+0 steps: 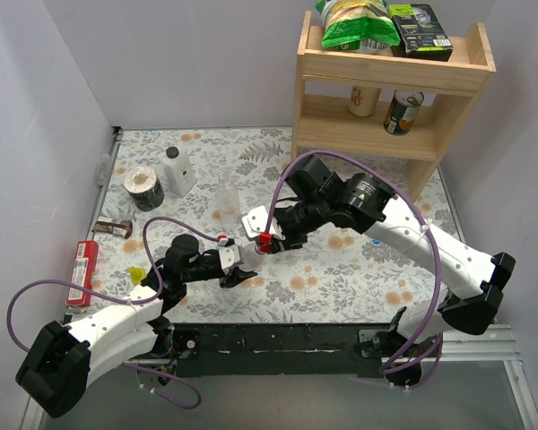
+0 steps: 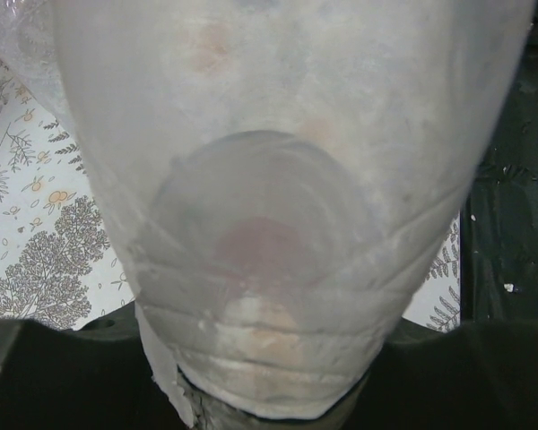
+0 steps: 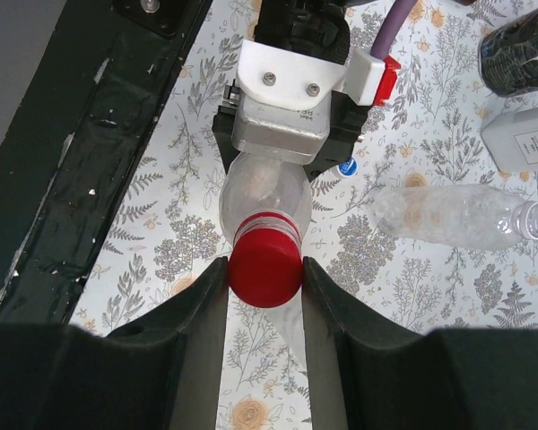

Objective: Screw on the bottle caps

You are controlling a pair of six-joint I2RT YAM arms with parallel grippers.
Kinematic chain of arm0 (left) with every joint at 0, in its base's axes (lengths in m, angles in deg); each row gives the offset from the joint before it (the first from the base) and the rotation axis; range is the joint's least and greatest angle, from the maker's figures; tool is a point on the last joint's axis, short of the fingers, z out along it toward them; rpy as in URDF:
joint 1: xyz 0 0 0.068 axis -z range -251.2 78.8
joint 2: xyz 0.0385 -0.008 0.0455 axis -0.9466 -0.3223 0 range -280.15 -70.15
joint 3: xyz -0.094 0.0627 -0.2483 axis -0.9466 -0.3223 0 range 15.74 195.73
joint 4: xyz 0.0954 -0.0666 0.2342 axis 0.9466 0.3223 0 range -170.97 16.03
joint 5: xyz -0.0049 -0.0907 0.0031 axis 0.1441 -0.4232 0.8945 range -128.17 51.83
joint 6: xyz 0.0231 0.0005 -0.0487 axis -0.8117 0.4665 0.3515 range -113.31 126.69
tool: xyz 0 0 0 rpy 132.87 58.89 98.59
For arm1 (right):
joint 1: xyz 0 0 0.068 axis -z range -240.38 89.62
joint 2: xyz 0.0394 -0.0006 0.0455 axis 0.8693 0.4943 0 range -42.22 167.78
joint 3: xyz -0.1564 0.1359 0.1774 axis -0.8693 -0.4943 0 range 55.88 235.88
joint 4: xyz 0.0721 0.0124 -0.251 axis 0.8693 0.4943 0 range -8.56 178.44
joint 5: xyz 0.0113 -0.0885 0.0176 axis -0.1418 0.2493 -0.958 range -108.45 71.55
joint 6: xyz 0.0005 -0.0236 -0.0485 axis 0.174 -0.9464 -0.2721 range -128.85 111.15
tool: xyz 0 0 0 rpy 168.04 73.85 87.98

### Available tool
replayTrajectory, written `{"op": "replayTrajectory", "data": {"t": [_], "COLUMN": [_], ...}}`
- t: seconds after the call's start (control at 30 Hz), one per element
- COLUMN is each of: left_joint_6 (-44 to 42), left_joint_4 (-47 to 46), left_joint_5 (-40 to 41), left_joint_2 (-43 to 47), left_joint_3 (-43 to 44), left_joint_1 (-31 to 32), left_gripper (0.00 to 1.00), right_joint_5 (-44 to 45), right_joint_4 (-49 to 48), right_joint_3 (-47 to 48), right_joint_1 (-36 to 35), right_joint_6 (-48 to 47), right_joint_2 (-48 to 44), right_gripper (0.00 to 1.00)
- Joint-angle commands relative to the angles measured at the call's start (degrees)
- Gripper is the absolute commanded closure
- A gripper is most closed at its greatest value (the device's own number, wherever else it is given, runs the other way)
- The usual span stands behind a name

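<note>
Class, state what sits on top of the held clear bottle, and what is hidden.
A red cap sits on the bottle neck, pinched by the right gripper. It covers the threads, so how far it is screwed on cannot be seen.

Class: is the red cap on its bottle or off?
On. The red cap sits over the neck of the bottle, pinched by the right end effector. Whether it is fully tightened, cannot tell.

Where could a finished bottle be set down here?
Free: cloth between right arm and near edge; far strip between white bottle and shelf. Crowded: left edge and centre, where left hand and right hand meet.
</note>
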Motion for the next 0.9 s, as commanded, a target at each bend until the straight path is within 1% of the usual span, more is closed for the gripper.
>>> {"op": "replayTrajectory", "data": {"t": [0.0, 0.13, 0.37, 0.43, 0.57, 0.7, 0.77, 0.87], "left_joint_6": [-1.1, -3.3, -9.4, -8.7, -6.8, -2.1, 2.9, 5.4], "left_joint_4": [-5.9, -5.3, -4.7, -5.7, -8.1, -9.9, -10.6, -9.4], "left_joint_5": [-2.7, -3.9, -3.4, -2.4, -1.5, 1.3, 2.7, 2.1], "left_joint_2": [1.6, 1.5, 1.5, 1.4, 1.4, 1.1, 0.6, -0.1], "left_joint_3": [3.1, 3.1, 3.0, 2.9, 2.4, 2.5, 2.8, 3.8], "left_joint_1": [0.7, 0.7, 0.7, 0.7, 0.7, 0.7, 0.7, 0.7], "left_gripper": [1.00, 1.00, 1.00, 1.00, 1.00, 1.00, 1.00, 1.00], "right_joint_5": [3.3, 3.0, -1.9, -2.4, -1.3, -1.1, -1.1, -0.9], "right_joint_4": [-0.7, -0.5, 3.4, 4.5, 2.5, 2.0, 2.0, 2.0], "right_joint_3": [-2.2, -1.5, 0.6, 0.8, -1.2, -1.9, -2.0, -2.2], "right_joint_1": [-0.4, -0.4, -0.4, -0.4, -0.4, -0.4, -0.4, -0.4], "right_joint_6": [-2.2, -2.9, -4.1, -3.7, -1.8, -0.8, -0.3, 0.5], "right_joint_2": [0.0, 0.5, 2.0, 2.5, 1.7, 1.3, 1.3, 1.4], "right_gripper": [0.64, 0.62, 0.62, 0.63, 0.63, 0.63, 0.64, 0.65]}}
